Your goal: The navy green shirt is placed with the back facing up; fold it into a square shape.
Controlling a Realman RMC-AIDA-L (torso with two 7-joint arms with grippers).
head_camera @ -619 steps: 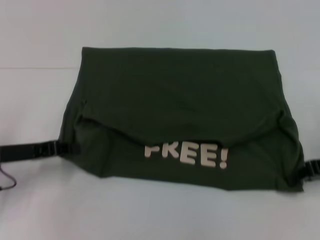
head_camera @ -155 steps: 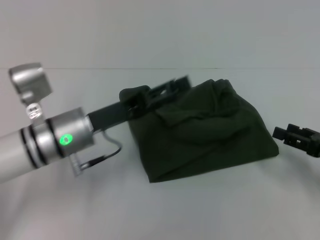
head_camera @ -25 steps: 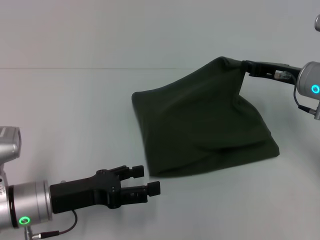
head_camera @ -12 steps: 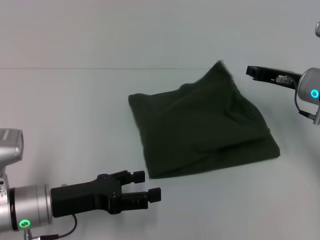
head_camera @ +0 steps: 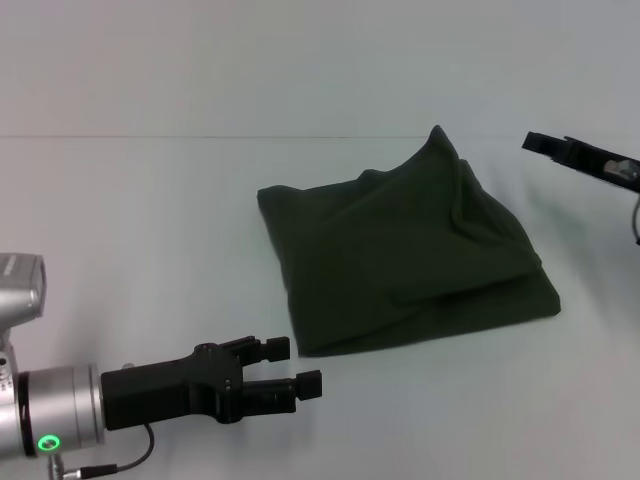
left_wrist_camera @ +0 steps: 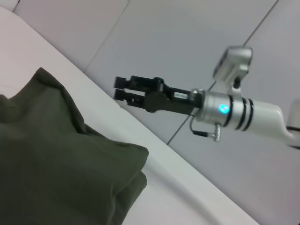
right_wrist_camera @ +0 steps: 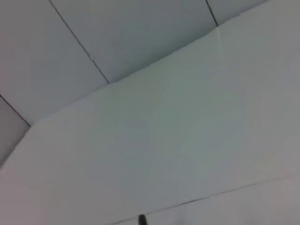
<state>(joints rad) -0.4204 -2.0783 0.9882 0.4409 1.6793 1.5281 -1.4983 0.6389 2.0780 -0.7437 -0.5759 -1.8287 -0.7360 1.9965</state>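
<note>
Pale bench carries the navy green shirt, folded roughly square; my left end effector and right end effector hover clear, open, empty.

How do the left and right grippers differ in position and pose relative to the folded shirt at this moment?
The left gripper sits low by the near left corner of the navy green shirt, fingers plainly parted; the right gripper is raised off the table, beyond the shirt's far right peak, fingers close together with a narrow gap. The left points toward the right, the right points toward the left. Both are black, hold nothing, and are clear of the cloth.
</note>
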